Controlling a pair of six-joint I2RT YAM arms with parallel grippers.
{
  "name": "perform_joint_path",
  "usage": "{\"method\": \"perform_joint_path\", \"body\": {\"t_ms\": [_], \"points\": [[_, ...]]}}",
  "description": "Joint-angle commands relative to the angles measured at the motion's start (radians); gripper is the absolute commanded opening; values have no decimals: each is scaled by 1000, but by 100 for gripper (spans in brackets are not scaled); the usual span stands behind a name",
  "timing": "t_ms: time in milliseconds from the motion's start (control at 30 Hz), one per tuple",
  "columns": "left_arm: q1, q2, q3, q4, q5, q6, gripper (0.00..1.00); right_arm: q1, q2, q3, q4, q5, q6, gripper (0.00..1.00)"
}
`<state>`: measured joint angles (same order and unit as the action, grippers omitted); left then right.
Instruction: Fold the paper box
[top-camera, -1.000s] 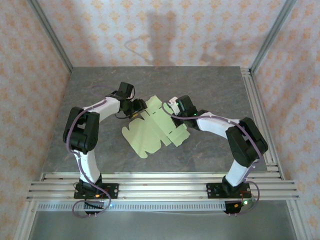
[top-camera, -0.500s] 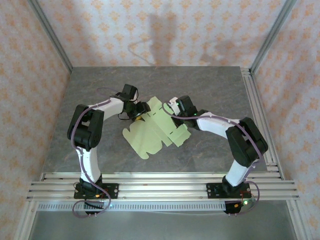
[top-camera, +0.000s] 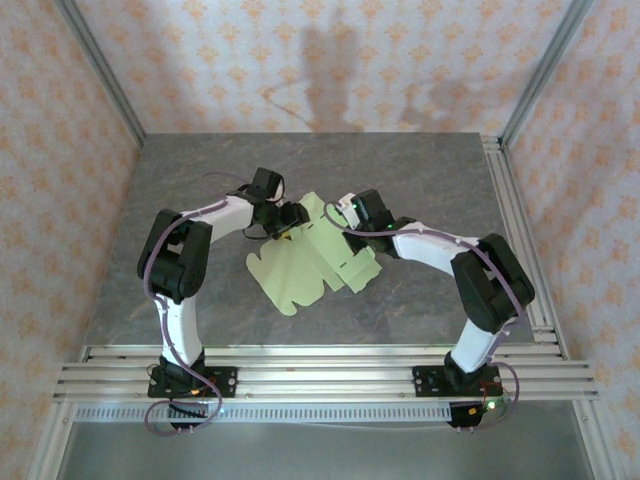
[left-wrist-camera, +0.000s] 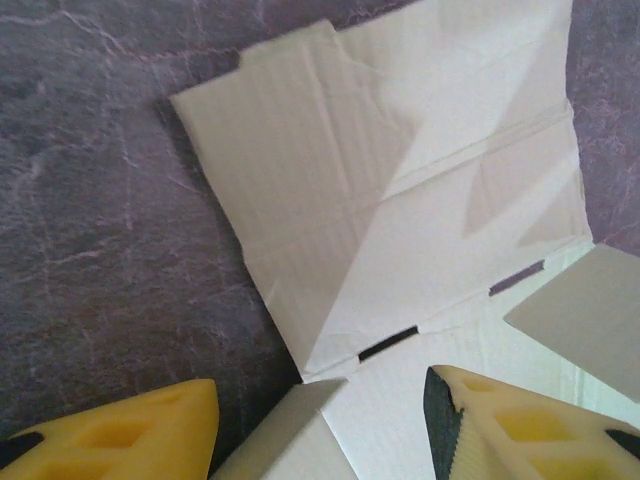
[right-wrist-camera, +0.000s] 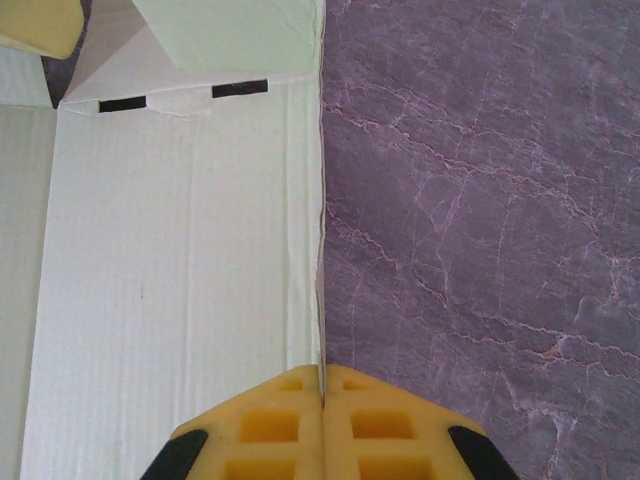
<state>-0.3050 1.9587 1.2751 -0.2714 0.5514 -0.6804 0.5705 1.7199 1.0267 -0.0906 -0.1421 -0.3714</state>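
Paper box (top-camera: 310, 262): a pale green die-cut sheet of thin card, lying opened out near the middle of the table (top-camera: 430, 170), with rounded tabs along its near-left edge and squared flaps at its far end. In the wrist views the card looks almost white, finely ribbed, scored with straight creases and pierced by short dark slots (left-wrist-camera: 388, 342).

Right gripper (right-wrist-camera: 322, 398): yellow honeycomb-moulded pads pressed together, pinching the sheet's straight right-hand edge, which runs into the seam between them.

Left gripper (top-camera: 283, 222): at the sheet's far-left flaps, jaws moderately apart; a raised flap (left-wrist-camera: 275, 435) stands between its yellow fingers (left-wrist-camera: 150, 435), with no contact evident.

Table: matte grey, stone-veined surface, bordered by ribbed aluminium rails (top-camera: 320, 365).
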Motion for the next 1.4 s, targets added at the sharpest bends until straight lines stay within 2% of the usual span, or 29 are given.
{"method": "perform_joint_path", "body": {"t_ms": [0, 333, 567, 700, 1100, 1367], "points": [[-28, -43, 14, 15, 20, 7, 57, -1, 19, 34, -17, 24, -15, 0], [-55, -92, 11, 9, 14, 34, 61, 0, 41, 64, -50, 62, -16, 0], [-57, -5, 18, -39, 32, 22, 56, 2, 52, 75, -60, 67, -7, 0], [-64, 6, -13, -7, 50, 3, 51, 2, 69, 97, -88, 91, 12, 0], [-65, 84, -5, -59, -69, -27, 50, 14, 78, 103, -94, 104, 3, 0], [-65, -8, 12, -39, -38, -25, 51, 17, 61, 85, -86, 108, -2, 0]]}}
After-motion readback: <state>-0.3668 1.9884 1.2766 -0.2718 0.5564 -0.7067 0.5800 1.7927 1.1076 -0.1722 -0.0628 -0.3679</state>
